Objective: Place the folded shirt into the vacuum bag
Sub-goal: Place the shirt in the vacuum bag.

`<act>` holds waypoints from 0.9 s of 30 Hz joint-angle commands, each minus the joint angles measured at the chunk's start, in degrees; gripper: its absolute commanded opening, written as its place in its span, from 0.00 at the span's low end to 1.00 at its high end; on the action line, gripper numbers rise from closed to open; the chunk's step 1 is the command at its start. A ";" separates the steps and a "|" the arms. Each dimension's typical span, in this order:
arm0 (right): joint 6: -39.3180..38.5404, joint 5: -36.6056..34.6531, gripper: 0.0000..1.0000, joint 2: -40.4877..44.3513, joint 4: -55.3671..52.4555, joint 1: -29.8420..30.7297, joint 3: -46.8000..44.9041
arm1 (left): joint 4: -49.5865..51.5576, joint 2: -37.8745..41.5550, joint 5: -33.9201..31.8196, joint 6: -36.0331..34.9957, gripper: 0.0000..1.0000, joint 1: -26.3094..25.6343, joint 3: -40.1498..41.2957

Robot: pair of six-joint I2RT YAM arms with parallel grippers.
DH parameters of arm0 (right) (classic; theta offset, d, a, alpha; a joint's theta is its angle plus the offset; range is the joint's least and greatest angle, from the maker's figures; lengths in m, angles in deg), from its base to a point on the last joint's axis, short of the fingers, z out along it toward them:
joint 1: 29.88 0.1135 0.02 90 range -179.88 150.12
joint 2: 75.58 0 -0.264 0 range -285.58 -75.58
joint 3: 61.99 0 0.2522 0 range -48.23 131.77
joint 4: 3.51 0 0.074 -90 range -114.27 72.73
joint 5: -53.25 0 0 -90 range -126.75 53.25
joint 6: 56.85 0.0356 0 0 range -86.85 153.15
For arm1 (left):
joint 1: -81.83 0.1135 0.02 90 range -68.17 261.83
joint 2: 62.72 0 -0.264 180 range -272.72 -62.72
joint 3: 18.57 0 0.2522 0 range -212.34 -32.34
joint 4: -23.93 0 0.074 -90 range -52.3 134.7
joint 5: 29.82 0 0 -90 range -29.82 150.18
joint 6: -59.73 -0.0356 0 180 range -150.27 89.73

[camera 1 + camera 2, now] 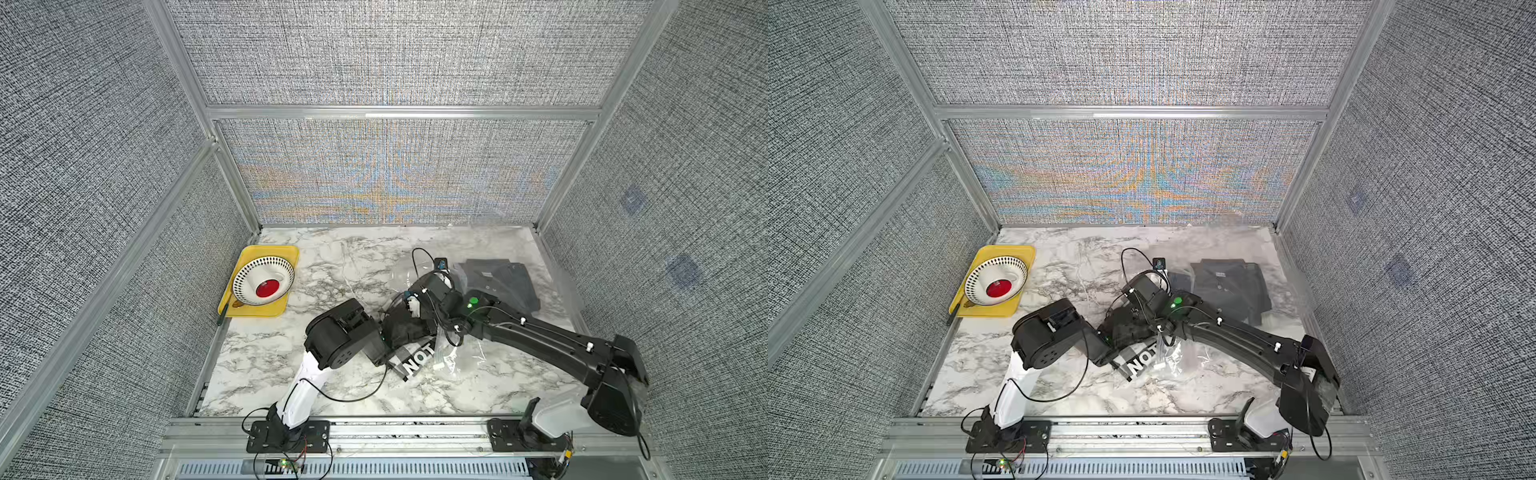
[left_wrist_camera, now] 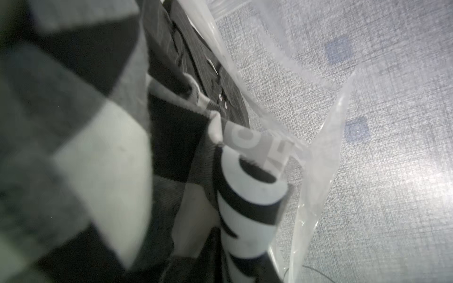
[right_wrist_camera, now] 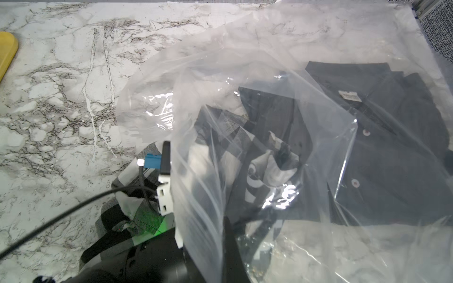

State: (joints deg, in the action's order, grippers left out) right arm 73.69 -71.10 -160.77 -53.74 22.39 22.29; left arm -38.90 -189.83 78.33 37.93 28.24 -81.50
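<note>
**Vacuum bag** (image 3: 269,73): a large sheet of clear, crinkled plastic film. It lies on the right half of the white, grey-veined marble-pattern tabletop (image 1: 332,257) and shows as a glossy layer in both top views (image 1: 1293,286). The film at its mouth is raised into a tent shape. A ridged zip-seal strip (image 2: 294,66) runs along the edge.

**Contents:** a dark grey folded polo shirt (image 3: 392,152) of matte knit, with pale round buttons and a white neck label. It lies flat and fully inside the bag, toward the far right.

**Folded shirt** (image 1: 411,361): soft woven cloth in black, white and grey checks, with large white letters "NOT". It is rumpled and sits partly through the bag mouth (image 3: 259,159). A checked portion lies outside the film, beside the left arm (image 1: 340,332).

**Right gripper** (image 3: 229,247): the fingers are pressed together and pinch the raised film.

**Left gripper:** buried in cloth and film, so the finger state cannot be told.

**Yellow rectangular plastic tray** (image 1: 291,257): well apart, at the table's left edge.
</note>
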 commanded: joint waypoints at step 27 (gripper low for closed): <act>-4.09 -7.95 0.00 -4.05 -3.04 2.84 6.21 | 76.25 40.32 -21.41 -22.16 0.92 0.56 1.11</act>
State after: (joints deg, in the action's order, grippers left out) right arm 70.23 -81.29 -164.48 -56.36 25.08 28.90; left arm 38.36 -152.93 59.67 16.71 28.44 -81.72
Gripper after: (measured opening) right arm 0.050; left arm 0.922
